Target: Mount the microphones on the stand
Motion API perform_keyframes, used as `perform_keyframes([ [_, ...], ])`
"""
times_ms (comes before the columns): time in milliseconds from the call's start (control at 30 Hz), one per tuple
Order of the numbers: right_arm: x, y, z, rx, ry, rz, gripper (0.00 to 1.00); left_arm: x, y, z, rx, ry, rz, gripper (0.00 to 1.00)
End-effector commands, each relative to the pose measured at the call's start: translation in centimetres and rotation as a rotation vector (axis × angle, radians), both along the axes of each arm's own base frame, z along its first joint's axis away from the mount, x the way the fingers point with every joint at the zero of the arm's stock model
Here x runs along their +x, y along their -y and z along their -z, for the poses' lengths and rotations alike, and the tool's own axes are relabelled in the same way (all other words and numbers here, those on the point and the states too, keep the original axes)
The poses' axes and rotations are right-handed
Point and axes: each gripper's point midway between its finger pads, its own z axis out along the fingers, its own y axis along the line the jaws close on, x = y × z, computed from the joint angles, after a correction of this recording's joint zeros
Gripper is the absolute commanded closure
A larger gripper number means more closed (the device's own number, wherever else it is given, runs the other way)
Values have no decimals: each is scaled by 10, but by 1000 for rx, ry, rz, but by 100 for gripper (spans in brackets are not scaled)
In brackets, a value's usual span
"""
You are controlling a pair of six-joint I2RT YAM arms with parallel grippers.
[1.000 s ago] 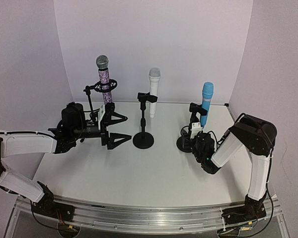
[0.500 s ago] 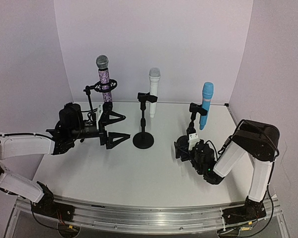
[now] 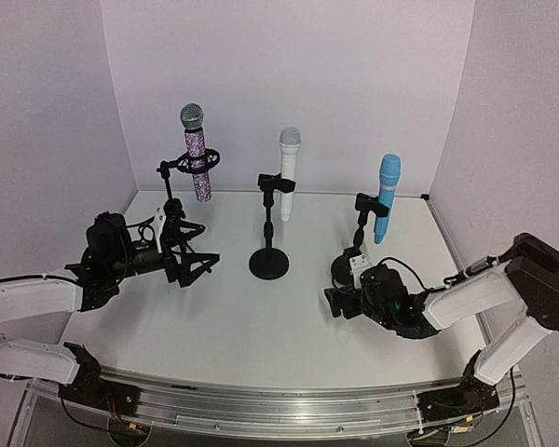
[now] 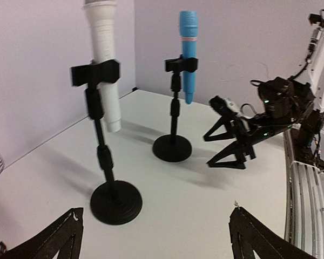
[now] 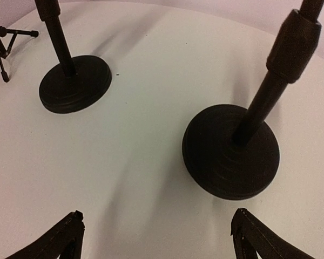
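The purple-glitter microphone (image 3: 197,154) stands head up, clipped in the tripod stand (image 3: 167,184) on the left. The white microphone (image 3: 288,172) sits in the clip of the middle stand (image 3: 268,264), and the light blue microphone (image 3: 386,196) in that of the right stand (image 5: 227,156), all toward the back of the table (image 3: 261,335). The left gripper (image 3: 197,250) hangs level in front of the tripod's legs, its jaws spread wide with nothing between them; whether it brushes a leg cannot be told. The right gripper (image 3: 340,300) sits low just before the right stand's round base, facing it, jaws equally wide, gripping nothing
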Motion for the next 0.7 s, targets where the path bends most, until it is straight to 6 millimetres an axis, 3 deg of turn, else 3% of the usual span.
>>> perform_keyframes([
  [0,-30,30,18,-88,-184,44,7,13,-40,5,-30,-22,-152,6],
  [267,-31,85,-1,-37,-286,199,7,27,-108,15,-69,-45,-381,6],
  [500,-23,126,-21,-10,-361,313,6,36,-154,31,-48,-97,-555,3],
  [667,-17,166,-35,105,-357,438,6,38,-179,43,-23,-153,-648,0],
])
